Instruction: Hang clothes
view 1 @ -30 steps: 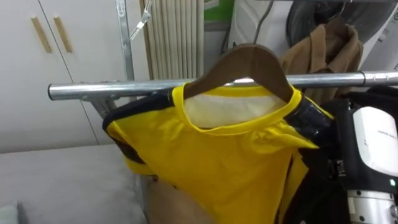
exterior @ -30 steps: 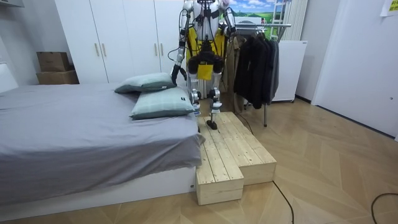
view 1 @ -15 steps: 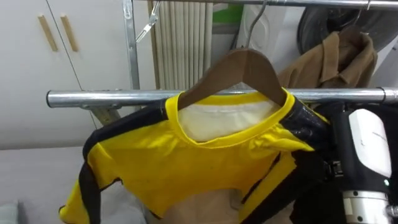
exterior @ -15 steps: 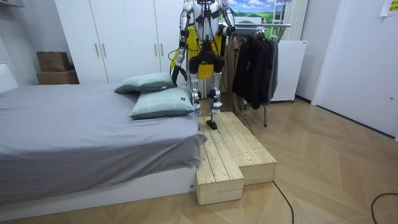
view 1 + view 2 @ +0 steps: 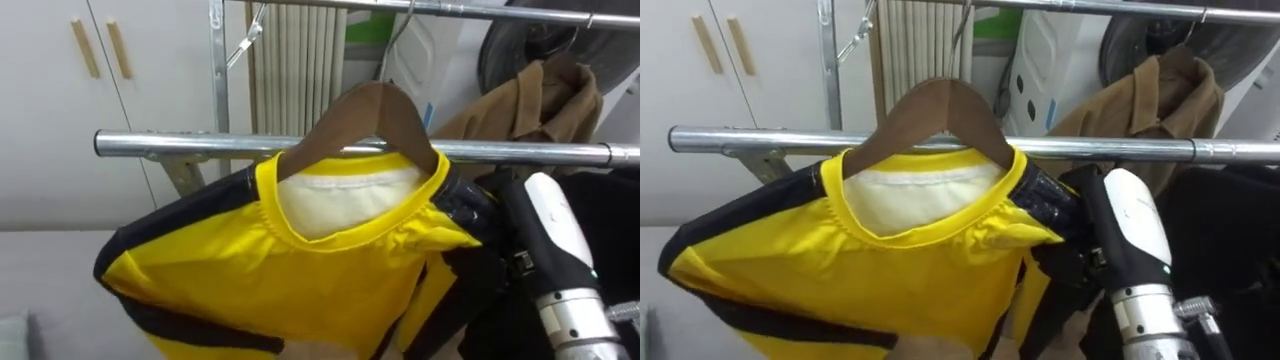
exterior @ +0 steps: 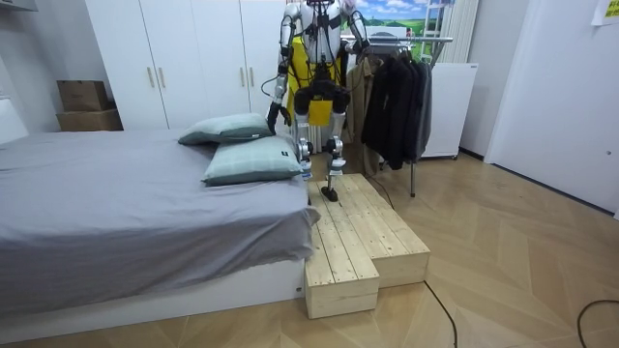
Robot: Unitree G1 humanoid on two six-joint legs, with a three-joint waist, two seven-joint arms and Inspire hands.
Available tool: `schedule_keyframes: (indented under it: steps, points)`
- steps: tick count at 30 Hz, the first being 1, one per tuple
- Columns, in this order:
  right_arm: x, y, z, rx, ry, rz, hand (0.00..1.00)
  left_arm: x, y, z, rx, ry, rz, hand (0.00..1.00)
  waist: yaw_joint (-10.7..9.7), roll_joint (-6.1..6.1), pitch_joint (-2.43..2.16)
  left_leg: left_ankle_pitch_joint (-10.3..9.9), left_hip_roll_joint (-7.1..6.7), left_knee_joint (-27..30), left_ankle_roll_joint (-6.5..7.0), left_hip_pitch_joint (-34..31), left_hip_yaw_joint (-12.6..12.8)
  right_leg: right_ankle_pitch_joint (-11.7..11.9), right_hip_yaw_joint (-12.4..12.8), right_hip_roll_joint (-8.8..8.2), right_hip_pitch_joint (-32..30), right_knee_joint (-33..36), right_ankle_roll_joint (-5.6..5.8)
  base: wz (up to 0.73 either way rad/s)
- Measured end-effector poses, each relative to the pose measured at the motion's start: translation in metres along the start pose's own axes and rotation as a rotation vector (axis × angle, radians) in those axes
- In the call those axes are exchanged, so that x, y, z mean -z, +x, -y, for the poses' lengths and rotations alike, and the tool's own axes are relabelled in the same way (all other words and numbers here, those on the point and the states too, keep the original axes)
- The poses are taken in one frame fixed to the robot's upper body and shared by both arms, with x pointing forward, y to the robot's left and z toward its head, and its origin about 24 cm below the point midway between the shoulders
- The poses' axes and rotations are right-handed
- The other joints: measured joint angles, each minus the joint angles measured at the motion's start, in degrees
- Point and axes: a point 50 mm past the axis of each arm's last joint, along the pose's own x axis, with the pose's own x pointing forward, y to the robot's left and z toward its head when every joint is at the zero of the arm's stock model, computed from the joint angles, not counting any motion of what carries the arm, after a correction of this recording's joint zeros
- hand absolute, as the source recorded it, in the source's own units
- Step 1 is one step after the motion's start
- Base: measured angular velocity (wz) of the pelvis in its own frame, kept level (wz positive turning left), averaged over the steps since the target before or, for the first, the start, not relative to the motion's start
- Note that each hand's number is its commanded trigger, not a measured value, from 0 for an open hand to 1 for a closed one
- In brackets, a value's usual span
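Since the earlier frames the yellow shirt (image 5: 300,270) is being let out; its sleeve toward the lower rail's left end, bunched up a second ago, is now being spread wide and low, and the white forearm (image 5: 548,225) is being brought further in beside it, though part of this shift is being caused by the camera's own movement. The shirt is being carried on a wooden hanger (image 5: 365,115), which is being held just in front of the lower rail (image 5: 170,145), about midway along it, with the collar just below the bar; a thin hook is being seen rising from the hanger's top toward the upper rail (image 5: 480,10), but whether it is being caught there cannot be told.

For this step to be done well, it is being judged that the hook should be seated fully over a bar before anything is being released, with the hanger being kept level so that the shirt is not being slid off.

The right hand is being hidden at the shirt's black-trimmed shoulder, at the forearm's tip; whether it is spread or pinching the hanger cannot be told. The left hand (image 6: 272,106) is being hung low at the robot's side; it is open.

A brown coat (image 5: 545,95) is being hung further toward the right end; the robot is being stood on a wooden platform (image 6: 363,242) beside the bed (image 6: 126,203).
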Motion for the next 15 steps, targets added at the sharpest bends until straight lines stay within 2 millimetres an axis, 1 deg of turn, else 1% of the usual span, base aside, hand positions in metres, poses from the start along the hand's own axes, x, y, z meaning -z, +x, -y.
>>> schedule_keyframes:
  steps: [1, 3, 4, 6, 7, 8, 9, 15]
  points:
    - [0.002, 0.0, -0.002, -0.007, 0.002, -0.005, 1.0, -0.001, 0.0, 0.0, -0.001, -0.001, 0.004, 0.0, 0.05, 0.05, -0.02, -0.01, 0.0, 0.0, 0.0, -0.06, -0.47, 0.09, -0.96, -0.2, 0.11, -0.15, -0.14, 0.17]
    - [0.011, -0.002, -0.007, -0.029, 0.004, -0.037, 1.0, -0.002, 0.0, -0.001, -0.003, 0.001, 0.012, 0.0, 0.28, 0.16, -0.15, -0.01, -0.06, -0.04, -0.01, 0.02, -1.04, 0.1, -1.84, -0.41, 0.4, -0.21, -0.16, 0.2]
    - [0.018, -0.004, -0.01, -0.049, 0.001, -0.068, 1.0, -0.005, 0.0, 0.0, -0.005, 0.015, 0.022, 0.0, 1.1, 0.36, -0.2, -0.01, -0.06, -0.1, -0.01, 0.13, -1.05, 0.1, -1.9, -0.41, 0.45, -0.21, -0.16, 0.09]
    - [0.029, -0.006, -0.015, -0.087, -0.001, -0.115, 1.0, -0.007, 0.0, 0.001, -0.006, 0.026, 0.035, 0.0, 1.87, 0.81, -0.19, 0.0, -0.04, -0.19, -0.02, 0.18, -1.14, 0.11, -2.09, -0.43, 0.63, -0.22, -0.17, 0.05]
    - [0.036, -0.009, -0.02, -0.111, 0.002, -0.147, 1.0, -0.008, -0.001, 0.003, -0.002, 0.023, 0.036, 0.0, 2.27, 1.2, -0.3, 0.0, -0.01, -0.19, -0.03, 0.47, -1.3, 0.14, -2.26, -0.48, 1.15, -0.51, -0.23, 0.07]
    - [0.039, -0.01, -0.022, -0.125, 0.0, -0.164, 1.0, -0.008, -0.001, 0.003, 0.0, 0.022, 0.036, 0.0, 2.53, 1.35, -0.39, 0.0, -0.01, -0.21, -0.03, 0.65, -1.32, 0.14, -2.28, -0.49, 1.37, -0.77, -0.23, 0.05]
    - [0.044, -0.012, -0.026, -0.152, -0.001, -0.195, 1.0, -0.009, -0.001, 0.004, 0.003, 0.02, 0.038, 0.0, 2.94, 1.6, -0.38, 0.0, -0.01, -0.26, -0.02, 1.04, -1.34, 0.09, -2.28, -0.5, 1.84, -0.95, -0.29, 0.05]
    - [0.065, -0.024, -0.046, -0.211, 0.048, -0.321, 1.0, -0.012, -0.001, 0.003, 0.004, 0.016, 0.043, 0.0, 2.85, 1.64, -0.38, 0.03, -0.11, -0.2, -0.06, 1.16, -2.48, -0.21, -2.82, -0.66, 2.18, -0.98, -0.37, 0.07]
